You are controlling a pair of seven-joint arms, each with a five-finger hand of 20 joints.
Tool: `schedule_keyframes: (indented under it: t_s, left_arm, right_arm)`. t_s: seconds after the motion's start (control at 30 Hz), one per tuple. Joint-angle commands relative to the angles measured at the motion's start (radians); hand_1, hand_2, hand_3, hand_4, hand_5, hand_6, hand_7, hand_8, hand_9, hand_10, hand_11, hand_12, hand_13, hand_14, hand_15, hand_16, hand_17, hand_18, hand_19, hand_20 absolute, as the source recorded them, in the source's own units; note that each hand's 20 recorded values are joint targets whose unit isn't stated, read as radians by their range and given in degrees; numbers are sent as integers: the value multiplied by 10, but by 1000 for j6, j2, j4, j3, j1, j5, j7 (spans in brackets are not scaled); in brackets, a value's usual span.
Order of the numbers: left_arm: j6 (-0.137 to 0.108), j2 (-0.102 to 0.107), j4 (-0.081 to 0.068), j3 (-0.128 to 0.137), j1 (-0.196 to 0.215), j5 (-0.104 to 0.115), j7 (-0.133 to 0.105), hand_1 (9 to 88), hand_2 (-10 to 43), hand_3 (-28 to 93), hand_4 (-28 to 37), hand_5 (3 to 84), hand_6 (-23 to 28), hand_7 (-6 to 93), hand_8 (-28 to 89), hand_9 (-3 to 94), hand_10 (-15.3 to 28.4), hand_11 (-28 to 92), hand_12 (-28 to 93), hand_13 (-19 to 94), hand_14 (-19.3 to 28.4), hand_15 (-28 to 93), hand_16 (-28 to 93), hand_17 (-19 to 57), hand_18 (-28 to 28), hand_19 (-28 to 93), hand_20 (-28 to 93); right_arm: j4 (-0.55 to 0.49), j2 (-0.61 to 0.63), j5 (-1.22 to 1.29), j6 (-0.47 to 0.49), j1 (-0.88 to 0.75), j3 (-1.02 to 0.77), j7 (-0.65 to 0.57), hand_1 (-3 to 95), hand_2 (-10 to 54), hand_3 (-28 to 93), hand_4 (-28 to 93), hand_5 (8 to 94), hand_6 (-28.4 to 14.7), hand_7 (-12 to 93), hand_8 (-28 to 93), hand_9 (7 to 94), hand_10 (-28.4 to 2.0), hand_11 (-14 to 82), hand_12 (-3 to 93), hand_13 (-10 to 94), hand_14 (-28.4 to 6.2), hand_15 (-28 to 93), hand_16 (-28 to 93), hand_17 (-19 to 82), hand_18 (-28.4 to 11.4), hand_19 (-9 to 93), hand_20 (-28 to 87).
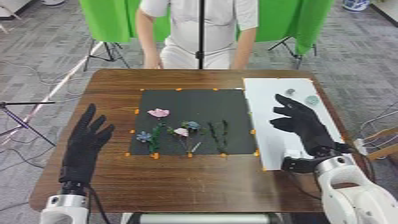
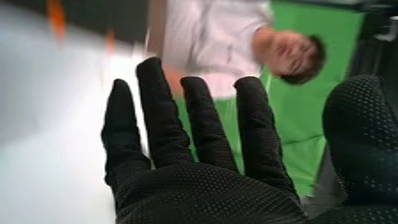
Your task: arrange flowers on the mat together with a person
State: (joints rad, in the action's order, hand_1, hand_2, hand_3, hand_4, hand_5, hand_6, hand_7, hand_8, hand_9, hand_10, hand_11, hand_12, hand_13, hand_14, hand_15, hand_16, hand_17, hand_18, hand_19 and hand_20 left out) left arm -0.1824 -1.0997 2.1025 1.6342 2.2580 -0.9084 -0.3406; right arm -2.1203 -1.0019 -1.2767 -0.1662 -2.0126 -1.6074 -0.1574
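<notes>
On the dark mat lie a pink flower, a pale pink flower, a blue flower and green sprigs. The right hand, over the white sheet, extends its fingers, grasping nothing; the left hand, beside the mat, is relaxed, empty.

The black-gloved hand spreads before a green backdrop.

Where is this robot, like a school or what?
Maybe a lab or workshop: there's a green cloth backdrop on stands, cables on the grey carpet, and robot arms at a table.
</notes>
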Motion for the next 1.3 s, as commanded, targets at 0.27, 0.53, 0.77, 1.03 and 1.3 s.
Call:
schedule_keyframes:
  t_s: [0.27,0.53,0.77,1.03,1.3]
  left_arm:
    - [-19,13,8,-12,5,5,-5,214,30,767,-282,231,-47,126,-103,259,103,53,140,229,179,194,9,-98,284,473,-23]
    - [-13,19,5,-21,-20,4,-7,217,31,768,-283,232,-45,127,-103,260,104,56,140,229,179,195,8,-99,284,474,-24]
    - [-12,16,2,-25,-27,5,-9,218,30,771,-283,232,-44,127,-102,261,105,59,140,230,179,196,8,-98,284,475,-25]
    - [0,12,3,-21,-28,1,6,221,31,770,-283,232,-44,128,-103,261,104,59,139,230,179,197,7,-98,284,476,-26]
    - [17,9,1,-22,-41,-3,13,222,31,770,-283,232,-44,129,-102,261,104,60,139,229,179,198,7,-99,284,475,-26]
  right_arm:
    - [338,427,-516,-116,658,448,-447,260,22,699,-237,395,26,138,-105,408,-153,121,172,426,-158,439,164,114,-261,536,281]
    - [524,418,-642,80,1012,795,-621,285,2,696,-234,388,33,147,-109,401,-145,119,171,431,-149,459,143,121,-262,542,277]
    - [595,400,-674,100,1097,894,-647,289,-7,694,-235,383,37,152,-112,393,-141,112,172,429,-143,461,140,121,-263,546,277]
    - [639,374,-664,220,1100,908,-669,286,-9,695,-238,378,41,152,-114,397,-139,116,172,428,-142,461,138,115,-265,542,277]
    - [645,365,-632,259,1046,887,-701,285,-9,696,-238,381,46,157,-117,397,-138,115,171,429,-143,452,140,114,-266,540,277]
